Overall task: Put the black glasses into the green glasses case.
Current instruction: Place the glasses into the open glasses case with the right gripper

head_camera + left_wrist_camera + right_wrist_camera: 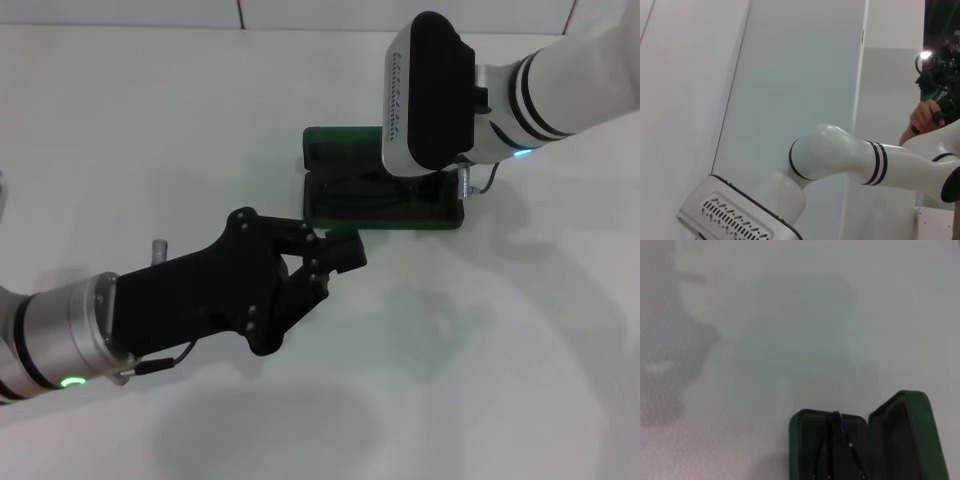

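The green glasses case (400, 222) lies open in the middle of the white table, its lid (335, 150) folded back on the far side. The black glasses (365, 190) lie inside its dark lining. In the right wrist view the case (805, 440) shows with thin black temple arms (840, 437) in its tray and the lid (905, 435) standing beside it. My right arm's wrist housing (430, 95) hangs over the case's right half and hides its fingers. My left gripper (340, 255) is shut and empty, just off the case's front left corner.
The white table (150, 120) stretches around the case. The left wrist view shows only my right arm (840, 155), its grey housing (730, 215), a pale wall and a person's hand (925, 117) far off.
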Available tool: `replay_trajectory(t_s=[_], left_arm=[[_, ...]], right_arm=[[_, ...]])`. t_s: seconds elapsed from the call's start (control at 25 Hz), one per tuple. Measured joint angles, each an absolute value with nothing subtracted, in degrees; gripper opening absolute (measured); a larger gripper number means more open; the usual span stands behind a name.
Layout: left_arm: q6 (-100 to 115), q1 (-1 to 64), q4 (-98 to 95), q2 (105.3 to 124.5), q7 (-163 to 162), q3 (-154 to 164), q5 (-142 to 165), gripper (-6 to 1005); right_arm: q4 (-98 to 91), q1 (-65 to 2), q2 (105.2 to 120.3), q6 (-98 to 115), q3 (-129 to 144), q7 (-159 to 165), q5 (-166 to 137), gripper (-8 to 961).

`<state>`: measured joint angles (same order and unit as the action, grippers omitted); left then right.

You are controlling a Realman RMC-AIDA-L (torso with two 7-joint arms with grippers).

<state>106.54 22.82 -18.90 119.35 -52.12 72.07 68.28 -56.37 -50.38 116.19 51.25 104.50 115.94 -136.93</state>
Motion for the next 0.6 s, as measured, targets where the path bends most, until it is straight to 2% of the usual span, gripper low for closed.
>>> replay_trajectory(t_s=[0.6], left_arm=[[106.07, 22.65, -18.90, 119.44, -52.15, 72.07, 68.30, 65]], right_arm=[[-57.01, -50.38, 116.19, 51.91, 104.42, 118.84, -137.08, 77]])
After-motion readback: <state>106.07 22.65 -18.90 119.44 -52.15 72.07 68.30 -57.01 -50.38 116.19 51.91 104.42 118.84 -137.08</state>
